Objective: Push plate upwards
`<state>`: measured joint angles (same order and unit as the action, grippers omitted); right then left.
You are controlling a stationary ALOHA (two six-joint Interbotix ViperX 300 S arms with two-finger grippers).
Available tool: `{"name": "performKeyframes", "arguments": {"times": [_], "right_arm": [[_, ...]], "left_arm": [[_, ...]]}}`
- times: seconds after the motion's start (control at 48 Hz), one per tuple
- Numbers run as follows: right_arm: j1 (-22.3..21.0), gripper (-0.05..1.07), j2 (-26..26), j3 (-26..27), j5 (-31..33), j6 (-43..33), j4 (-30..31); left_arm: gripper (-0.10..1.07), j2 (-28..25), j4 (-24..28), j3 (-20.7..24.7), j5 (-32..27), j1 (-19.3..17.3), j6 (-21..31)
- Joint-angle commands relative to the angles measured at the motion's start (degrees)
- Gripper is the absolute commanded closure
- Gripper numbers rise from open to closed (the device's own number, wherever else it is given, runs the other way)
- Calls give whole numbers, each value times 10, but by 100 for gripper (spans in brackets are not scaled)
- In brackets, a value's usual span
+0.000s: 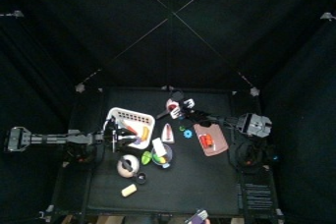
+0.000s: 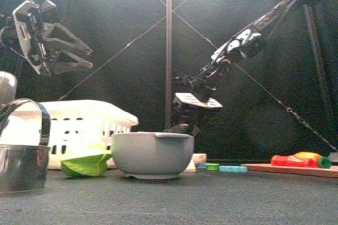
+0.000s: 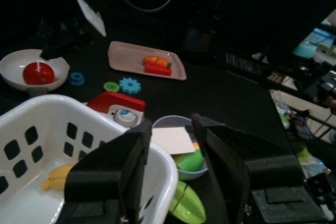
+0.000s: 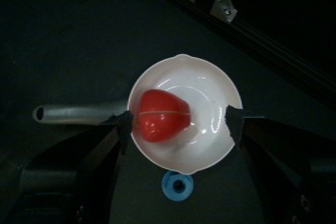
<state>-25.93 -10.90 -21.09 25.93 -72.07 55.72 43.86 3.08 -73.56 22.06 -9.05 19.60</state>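
From above, I see the plate (image 1: pixel 213 141) near the table's (image 1: pixel 197 174) right edge, a red item on it, with the right gripper (image 1: pixel 175 101) reaching to the far middle and the left arm (image 1: pixel 53 140) at the left by the white basket (image 1: pixel 128 125). At table height, the plate (image 2: pixel 294 169) lies low at far right; a grey bowl (image 2: pixel 152 155) stands centre. My left wrist camera shows the left gripper (image 3: pixel 176 149) with jaws mostly open, empty, over the basket (image 3: pixel 59 154); the plate (image 3: pixel 147 59) lies beyond. My right wrist camera shows jaws spread wide around a white bowl (image 4: pixel 191 110) holding a red toy tomato (image 4: pixel 163 115).
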Motion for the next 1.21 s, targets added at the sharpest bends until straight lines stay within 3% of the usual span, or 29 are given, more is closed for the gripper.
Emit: {"name": "performKeyframes", "arguments": {"times": [0.0, 0.104, 0.312, 0.562, 0.708, 0.917, 1.188], "right_arm": [[5, -2, 41, -6, -8, -1, -10], [22, -2, 69, -34, -12, -1, -32], [88, -2, 170, -144, -11, -2, -77], [204, -2, 286, -258, -9, -5, -138], [257, -2, 309, -293, 13, -8, -178], [316, -1, 316, -316, 112, -9, -290], [347, -1, 316, -319, 136, -29, -321]], "left_arm": [[19, 0, -1, 11, 2, -4, 0], [19, 0, -2, 11, 2, -6, 0], [19, 0, -2, 3, 2, -5, 0], [19, 0, 2, -1, 4, -8, -3], [19, 0, 2, 4, 9, -8, -3], [19, 0, 2, 8, 17, -12, -3], [19, -2, 0, 76, 22, -56, -2]]}}
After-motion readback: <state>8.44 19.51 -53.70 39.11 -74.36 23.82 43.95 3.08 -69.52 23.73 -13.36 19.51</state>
